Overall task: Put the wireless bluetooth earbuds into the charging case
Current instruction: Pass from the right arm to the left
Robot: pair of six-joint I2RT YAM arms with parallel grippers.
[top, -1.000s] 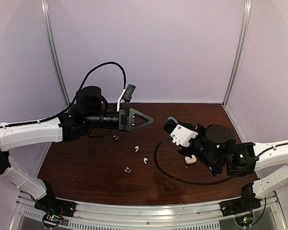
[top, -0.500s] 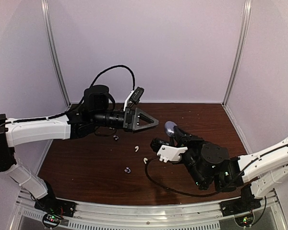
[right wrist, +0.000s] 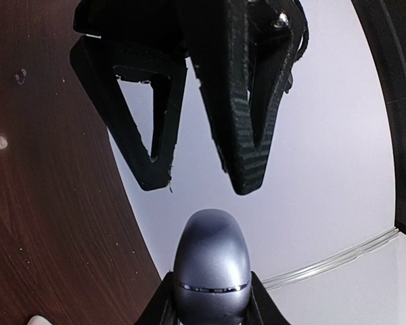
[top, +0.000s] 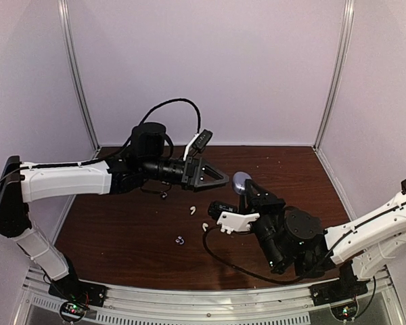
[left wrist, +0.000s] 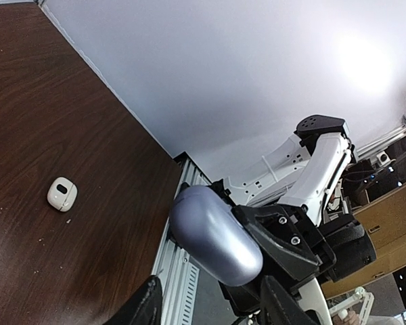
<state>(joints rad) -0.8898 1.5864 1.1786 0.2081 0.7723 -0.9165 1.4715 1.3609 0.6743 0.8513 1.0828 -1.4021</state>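
A rounded bluish-grey charging case (top: 241,181) is held up above the table with its lid closed, and my right gripper (top: 245,192) is shut on its lower half. The right wrist view shows the case (right wrist: 212,267) between that gripper's (right wrist: 210,301) fingers. My left gripper (top: 221,180) is open, its tips just left of the case and not touching it. In the left wrist view the case (left wrist: 215,233) hangs just beyond the left gripper (left wrist: 212,310). On the table lie two white earbuds (top: 191,210) (top: 206,226) and two purple ones (top: 180,240) (top: 164,196).
A small white case (left wrist: 61,194) lies closed on the brown table (top: 122,230); the top view hides it behind my right arm. A black cable (top: 220,254) loops over the table in front of that arm. White walls enclose the table on three sides.
My left gripper has moved right toward the case and its jaws have narrowed. My right arm has turned the bluish case while holding it at about the same height.
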